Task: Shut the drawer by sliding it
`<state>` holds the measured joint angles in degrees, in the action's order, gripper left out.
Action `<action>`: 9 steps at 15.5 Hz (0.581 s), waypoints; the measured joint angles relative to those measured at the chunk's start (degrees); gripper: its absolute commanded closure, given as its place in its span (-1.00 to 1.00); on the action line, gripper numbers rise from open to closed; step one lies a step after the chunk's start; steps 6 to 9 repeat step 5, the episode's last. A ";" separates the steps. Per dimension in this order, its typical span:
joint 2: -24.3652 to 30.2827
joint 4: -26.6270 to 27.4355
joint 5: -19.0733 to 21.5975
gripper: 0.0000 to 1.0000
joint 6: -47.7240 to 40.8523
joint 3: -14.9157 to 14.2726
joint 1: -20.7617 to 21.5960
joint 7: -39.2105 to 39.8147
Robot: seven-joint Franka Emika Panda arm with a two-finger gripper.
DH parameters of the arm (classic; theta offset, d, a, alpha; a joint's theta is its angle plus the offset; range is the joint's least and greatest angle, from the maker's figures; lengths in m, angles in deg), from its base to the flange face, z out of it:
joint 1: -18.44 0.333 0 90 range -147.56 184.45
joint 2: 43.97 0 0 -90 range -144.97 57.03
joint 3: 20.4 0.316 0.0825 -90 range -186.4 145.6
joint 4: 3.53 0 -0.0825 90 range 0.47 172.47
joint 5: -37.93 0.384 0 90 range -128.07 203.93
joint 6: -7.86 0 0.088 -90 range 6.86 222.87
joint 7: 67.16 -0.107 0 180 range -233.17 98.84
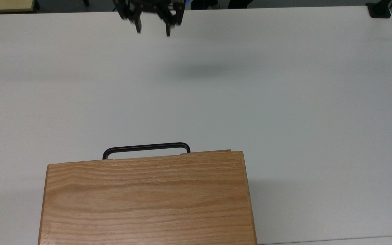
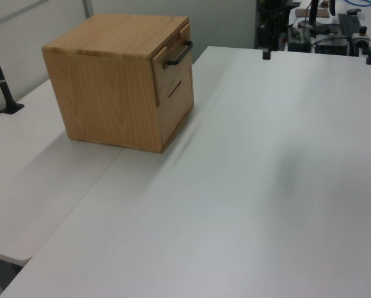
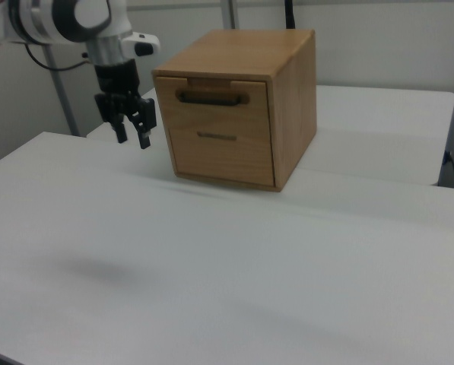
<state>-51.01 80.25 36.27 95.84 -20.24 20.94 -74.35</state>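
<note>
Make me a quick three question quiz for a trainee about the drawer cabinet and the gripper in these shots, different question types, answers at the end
1. True or false: the gripper is clamped on the black bar handle.
2. Multiple choice: in the right view, the drawer with the bar handle is A) the upper one, B) the lower one, C) lying loose on the table.
3. Short answer: in the top view, where is the gripper relative to the cabinet?

Key
1. False: it hangs in the air, fingers apart, away from the handle.
2. A.
3. At the top view's upper edge, far across bare table from the cabinet at the bottom.
</note>
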 measured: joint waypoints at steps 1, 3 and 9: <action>0.94 0.02 0.00 -1.00 -1.38 -0.05 -0.07 -0.02; 2.38 0.10 0.00 -1.00 -2.62 -0.21 -0.33 -0.05; 3.00 0.23 0.00 -1.00 -2.85 -0.29 -1.04 -0.06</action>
